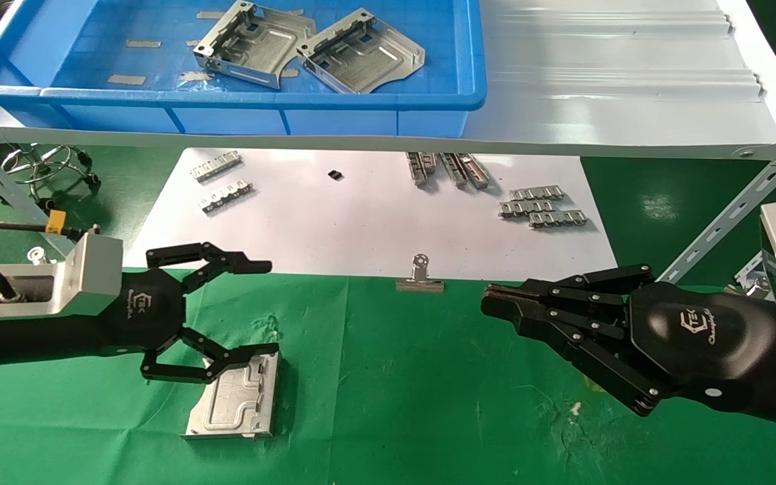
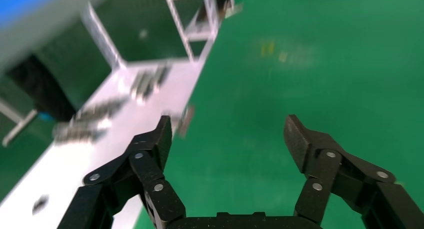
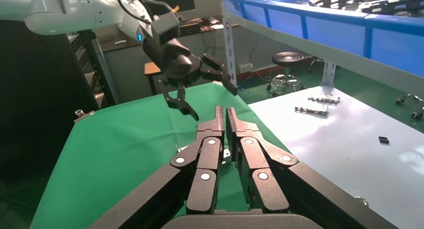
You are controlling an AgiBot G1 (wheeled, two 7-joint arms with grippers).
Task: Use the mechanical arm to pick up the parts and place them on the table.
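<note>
One silver part [image 1: 233, 397] lies flat on the green tabletop [image 1: 395, 404], its upper edge just under the lower finger of the left pincer [image 1: 263, 306], which hangs above it with its fingers spread wide and nothing between them. Two more parts [image 1: 307, 47] rest side by side in the blue bin [image 1: 226, 101] on the white shelf [image 1: 617, 81]. The right pincer [image 1: 489, 300] is held high over the cloth at the right, fingers pressed together, empty. Between the pincers a binder clip [image 1: 419, 276] stands at the edge of the white board, which carries small toothed strips [image 1: 543, 205].
</note>
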